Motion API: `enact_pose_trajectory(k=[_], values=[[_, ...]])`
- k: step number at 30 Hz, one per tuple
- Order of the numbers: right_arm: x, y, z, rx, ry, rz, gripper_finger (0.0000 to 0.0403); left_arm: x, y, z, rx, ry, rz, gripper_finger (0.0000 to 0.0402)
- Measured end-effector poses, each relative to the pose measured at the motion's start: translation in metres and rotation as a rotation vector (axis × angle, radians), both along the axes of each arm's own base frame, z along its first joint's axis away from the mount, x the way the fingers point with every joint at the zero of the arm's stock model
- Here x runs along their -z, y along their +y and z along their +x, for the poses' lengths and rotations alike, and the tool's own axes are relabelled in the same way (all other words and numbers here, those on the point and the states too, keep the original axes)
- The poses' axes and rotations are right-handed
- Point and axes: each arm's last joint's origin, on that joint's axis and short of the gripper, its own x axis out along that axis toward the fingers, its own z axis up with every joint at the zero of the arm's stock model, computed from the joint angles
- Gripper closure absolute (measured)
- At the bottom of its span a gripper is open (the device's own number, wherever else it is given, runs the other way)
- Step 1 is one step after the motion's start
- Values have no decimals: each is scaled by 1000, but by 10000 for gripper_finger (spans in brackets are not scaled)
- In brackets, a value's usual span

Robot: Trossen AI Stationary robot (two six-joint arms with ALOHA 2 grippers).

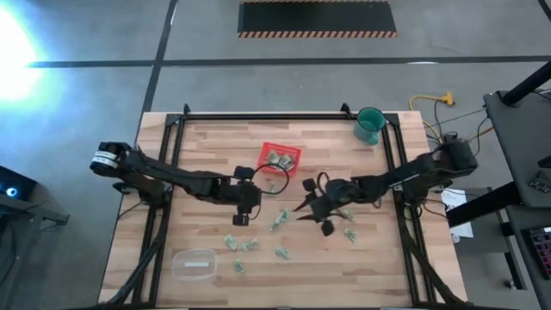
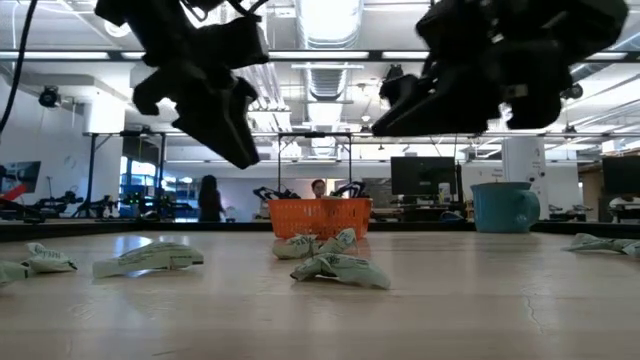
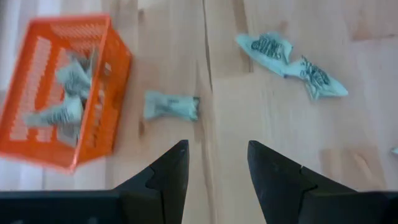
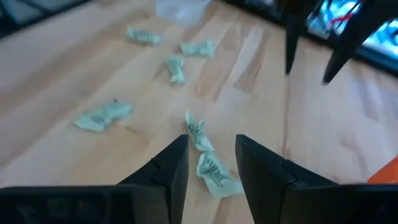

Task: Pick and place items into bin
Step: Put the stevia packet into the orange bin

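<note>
Red bin (image 1: 280, 159) at surface centre toward far edge, several wrappers inside. Left gripper (image 3: 214, 165) parted, empty, raised just beside bin, aimed at lone wrapper (image 3: 171, 104) outside its wall. Right gripper (image 4: 211, 163) parted, empty, poised over wrapper pair (image 4: 208, 158); likely next pick.

Red bin (image 1: 280, 158) holding wrappers, pale-green items (image 1: 279, 220) scattered nearby

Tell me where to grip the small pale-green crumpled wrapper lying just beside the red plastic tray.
Pinch the pale-green crumpled wrapper across its narrow middle, coming straight down with the open left gripper. It lies flat and elongated on the wooden table, so no side offers an edge. Stay off the red plastic tray. The right gripper hovers open over another wrapper.
</note>
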Motion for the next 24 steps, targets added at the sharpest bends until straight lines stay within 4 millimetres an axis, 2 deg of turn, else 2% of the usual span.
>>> enact_pose_trajectory(k=[6,11,18,24], values=[[17,-2,30,9,154,-44,261,-5,-4,-14,-96,30,-74,253],[28,-11,43,42,268,-56,230,-6,-12,-25,-104,19,-106,253],[32,-19,48,55,302,-40,185,-8,-19,-35,-107,-30,-138,253],[37,-17,51,6,293,-5,166,-9,-18,-41,-147,-40,-150,253]])
